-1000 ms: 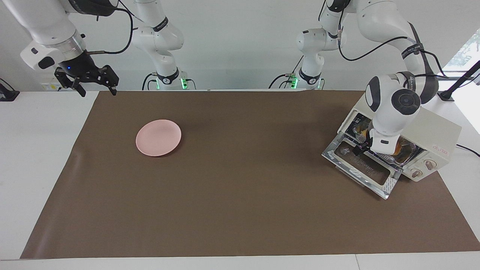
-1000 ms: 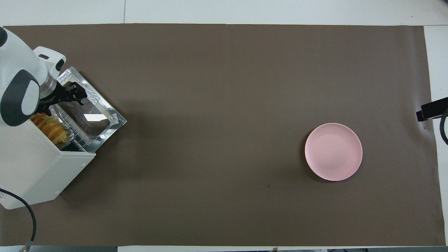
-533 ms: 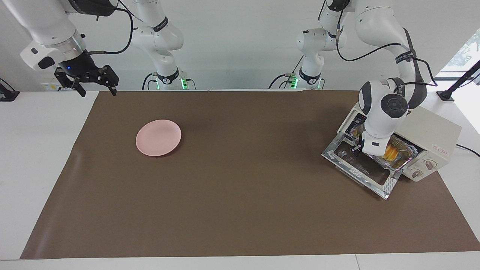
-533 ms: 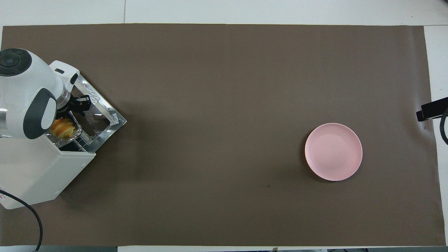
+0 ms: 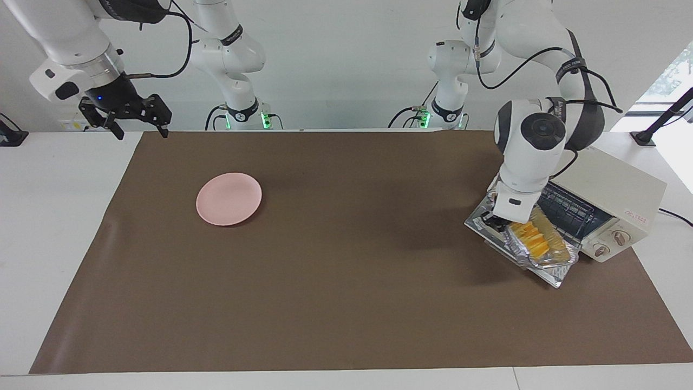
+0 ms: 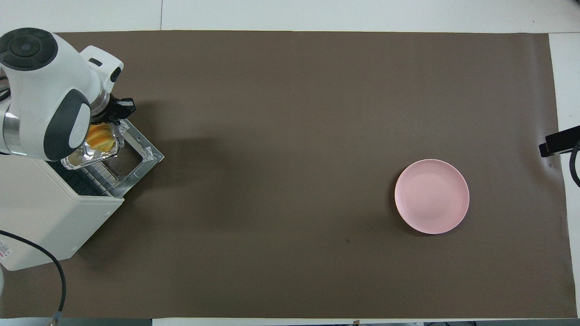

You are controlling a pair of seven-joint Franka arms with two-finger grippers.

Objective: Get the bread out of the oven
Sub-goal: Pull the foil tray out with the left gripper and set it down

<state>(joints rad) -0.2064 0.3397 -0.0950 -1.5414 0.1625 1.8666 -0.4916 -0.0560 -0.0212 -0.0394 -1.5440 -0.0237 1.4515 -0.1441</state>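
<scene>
The cream-white oven [image 5: 622, 187] stands at the left arm's end of the table with its door [image 6: 146, 153] dropped open and its wire rack bare. The golden bread [image 5: 533, 237] lies in a crinkled foil tray [image 5: 544, 260], which is out of the oven and over the open door. My left gripper [image 5: 495, 219] is shut on the tray's rim at the end toward the right arm. In the overhead view the bread [image 6: 100, 137] and tray [image 6: 86, 157] show partly under the left wrist, with the gripper [image 6: 118, 117] above them. My right gripper [image 5: 139, 130] waits open and empty.
A pink plate [image 5: 229, 199] lies on the brown mat [image 5: 346, 281] toward the right arm's end; it also shows in the overhead view [image 6: 432, 196]. The left arm's black cable [image 6: 54, 280] trails off the table's edge near the robots.
My left gripper has drawn the foil tray with the bread out of the oven, from on the rack to over the open door. The right arm has not moved.
</scene>
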